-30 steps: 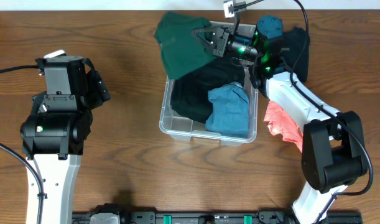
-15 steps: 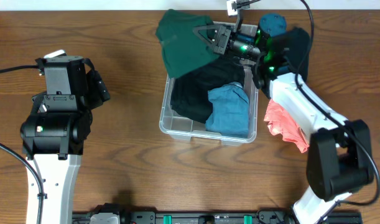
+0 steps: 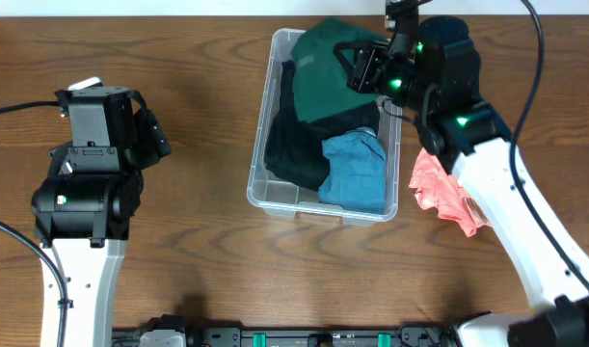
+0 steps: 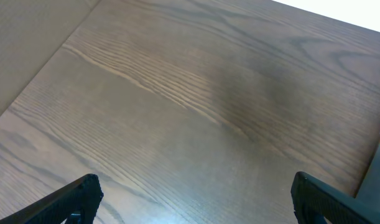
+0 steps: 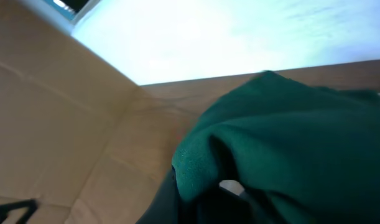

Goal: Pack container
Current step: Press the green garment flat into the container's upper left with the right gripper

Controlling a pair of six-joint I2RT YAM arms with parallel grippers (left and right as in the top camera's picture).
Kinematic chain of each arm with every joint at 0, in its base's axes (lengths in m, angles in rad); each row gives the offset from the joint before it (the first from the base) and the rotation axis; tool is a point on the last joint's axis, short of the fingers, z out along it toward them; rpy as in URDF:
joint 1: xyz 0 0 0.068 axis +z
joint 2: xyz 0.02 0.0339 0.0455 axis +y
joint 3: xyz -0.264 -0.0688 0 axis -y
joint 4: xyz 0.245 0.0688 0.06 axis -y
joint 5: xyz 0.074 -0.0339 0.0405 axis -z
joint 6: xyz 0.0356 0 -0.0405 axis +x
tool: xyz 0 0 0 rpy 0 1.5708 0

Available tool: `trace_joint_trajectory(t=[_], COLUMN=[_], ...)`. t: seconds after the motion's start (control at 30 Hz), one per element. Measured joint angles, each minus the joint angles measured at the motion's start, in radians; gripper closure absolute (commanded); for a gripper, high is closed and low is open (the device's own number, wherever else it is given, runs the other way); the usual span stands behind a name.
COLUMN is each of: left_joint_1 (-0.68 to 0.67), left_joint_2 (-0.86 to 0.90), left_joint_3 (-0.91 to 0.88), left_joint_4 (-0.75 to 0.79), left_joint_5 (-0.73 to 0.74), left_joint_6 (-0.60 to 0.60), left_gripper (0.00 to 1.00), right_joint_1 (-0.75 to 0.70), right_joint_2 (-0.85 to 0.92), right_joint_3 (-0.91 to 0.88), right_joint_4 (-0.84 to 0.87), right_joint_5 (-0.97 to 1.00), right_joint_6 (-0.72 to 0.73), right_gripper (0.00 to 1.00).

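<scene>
Judging from how things lie, we are midway through tucking the green garment [image 3: 323, 69] into the container [image 3: 296, 202], the clear bin that sits on the wooden table [image 3: 198, 251] towards its far edge, within the right arm's reach. A black garment [image 3: 296, 149] and a folded blue garment [image 3: 357, 172] already lie inside, the blue one at the near right corner, and the green cloth is bunched over the far end, partly on top of the black one. The right gripper [image 3: 360, 66] hangs over that far end, holding the green cloth up high. Its wrist view is filled by green folds that hide the fingers, but they are clamped on the cloth. The left gripper [image 4: 201, 198] hovers well to the left over bare wood, its fingers spread wide with nothing between them. A coral garment [image 3: 443, 193] lies on the table just beside the container's right wall, not yet packed. We think the next move calls for settling the green cloth fully below the rim, letting go cleanly, then reaching for the coral piece.
</scene>
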Motion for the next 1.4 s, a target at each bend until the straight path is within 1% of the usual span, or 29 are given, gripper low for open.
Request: trace_joint_trajectory(t=[0.13,0.23,0.57,0.77,0.97,1.13,1.4], left_joint_1=[0.0,0.0,0.0,0.0,0.0,0.0,0.0], left_joint_2=[0.0,0.0,0.0,0.0,0.0,0.0,0.0], left_joint_3=[0.0,0.0,0.0,0.0,0.0,0.0,0.0], left_joint_4=[0.0,0.0,0.0,0.0,0.0,0.0,0.0], left_joint_5=[0.0,0.0,0.0,0.0,0.0,0.0,0.0], left_joint_6=[0.0,0.0,0.0,0.0,0.0,0.0,0.0], left_gripper=[0.02,0.02,0.02,0.02,0.02,0.02,0.02], right_joint_1=[0.037,0.039,0.038,0.038,0.038,0.037,0.02], right_joint_2=[-0.013,-0.013,-0.007,0.045,0.1,0.166,0.355], right_joint_3=[0.004,0.004,-0.007,-0.059,-0.066,-0.066,-0.067], right_joint_4=[-0.041,-0.071,-0.081,-0.06,-0.05,0.032,0.281], right_joint_5=[-0.002,0.002,0.019,-0.006,-0.01,-0.009,0.05], right_joint_6=[0.03,0.066,0.137,0.198,0.259,0.286,0.297], right_gripper=[0.99,0.99,0.99,0.99,0.99,0.99,0.99])
